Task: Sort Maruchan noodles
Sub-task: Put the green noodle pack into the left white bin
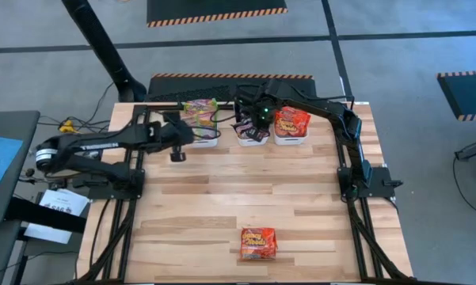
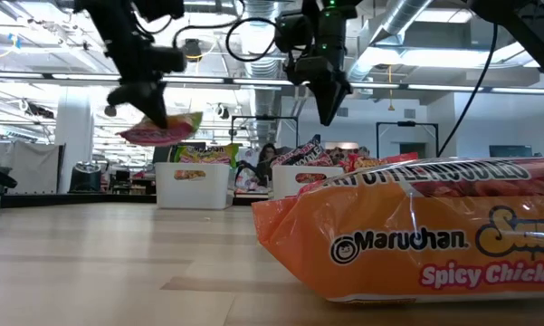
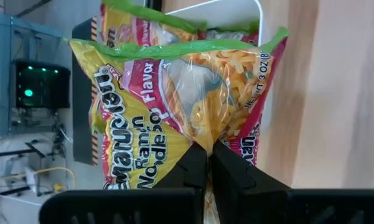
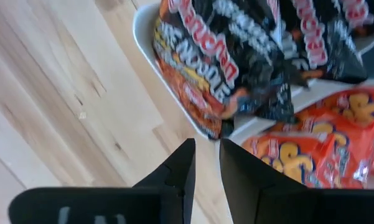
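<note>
My left gripper [image 3: 206, 149] is shut on a green-edged Maruchan packet [image 3: 174, 93] and holds it in the air over the left white tub [image 1: 203, 142], which has more green-edged packets in it. My right gripper [image 4: 206, 155] hangs over the middle tub [image 4: 150, 68] of black packets [image 4: 236, 50], with its fingers a narrow gap apart and nothing between them. The right tub [image 1: 291, 140] holds red-orange packets [image 4: 311, 155]. One red-orange packet [image 1: 257, 244] lies flat near the table's near edge. My left gripper pinches the green-edged packet between its two fingers at the middle of one short end [image 3: 206, 138], where the wrapper puckers. The packet is lifted clear and sticks out roughly level beyond the fingertips [image 2: 161, 131].
The three white tubs stand in a row along the table's far edge. Bare wood lies between them and the lone red-orange packet [image 2: 416, 235], which fills the low view's foreground. A dark mat [image 1: 222, 87] lies behind the tubs.
</note>
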You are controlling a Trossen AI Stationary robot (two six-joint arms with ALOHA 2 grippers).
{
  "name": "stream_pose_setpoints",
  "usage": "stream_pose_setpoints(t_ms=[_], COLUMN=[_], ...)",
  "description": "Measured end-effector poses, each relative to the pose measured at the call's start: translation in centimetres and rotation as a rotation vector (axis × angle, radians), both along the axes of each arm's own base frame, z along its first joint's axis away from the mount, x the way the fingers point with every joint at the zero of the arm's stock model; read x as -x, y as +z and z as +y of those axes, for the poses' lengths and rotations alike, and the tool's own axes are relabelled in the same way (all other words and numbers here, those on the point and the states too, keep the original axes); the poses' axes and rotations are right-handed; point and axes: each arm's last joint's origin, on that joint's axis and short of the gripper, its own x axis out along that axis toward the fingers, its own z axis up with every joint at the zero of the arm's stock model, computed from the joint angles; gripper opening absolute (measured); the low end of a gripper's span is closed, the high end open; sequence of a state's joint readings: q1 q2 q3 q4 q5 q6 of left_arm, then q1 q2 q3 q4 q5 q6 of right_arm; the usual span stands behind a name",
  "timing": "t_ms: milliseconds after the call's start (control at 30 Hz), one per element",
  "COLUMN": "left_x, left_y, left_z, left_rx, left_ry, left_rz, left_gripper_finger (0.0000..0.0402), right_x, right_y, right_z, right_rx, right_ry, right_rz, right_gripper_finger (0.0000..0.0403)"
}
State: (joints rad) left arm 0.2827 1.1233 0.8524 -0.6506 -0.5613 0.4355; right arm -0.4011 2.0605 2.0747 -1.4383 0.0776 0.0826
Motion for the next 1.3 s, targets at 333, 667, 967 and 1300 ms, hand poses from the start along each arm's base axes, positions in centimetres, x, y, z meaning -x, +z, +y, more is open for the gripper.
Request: stream_pose_setpoints(t_ms=[333,667,967,1300], left_x=[-3.8,-6.0,-6.7,-5.9], left_y=[-2.7,-5.9,-6.3,-6.8], left_z=[1.9,3.3,3.8,4.6], left_rx=[-0.074,-0.066,-0.031,0.139], left_ry=[-0.015,0.018,0.018,0.072], left_rz=[0.046,0.090,0.017,-0.040], left_gripper_finger=[0.0000,0.0000,0.0004,0.0069], right_x=[1.2,1.5,1.5,1.5], right_y=[1.4,2.0,2.0,1.9], right_z=[0.6,0.7,0.6,0.6], right_rx=[-0.004,0.000,0.002,0.000], right_ry=[-0.024,-0.033,-0.025,-0.022], right_rz=[0.005,-0.005,-0.007,-0.002], right_gripper_finger=[0.0097,0.0097,0.0097,0.0097])
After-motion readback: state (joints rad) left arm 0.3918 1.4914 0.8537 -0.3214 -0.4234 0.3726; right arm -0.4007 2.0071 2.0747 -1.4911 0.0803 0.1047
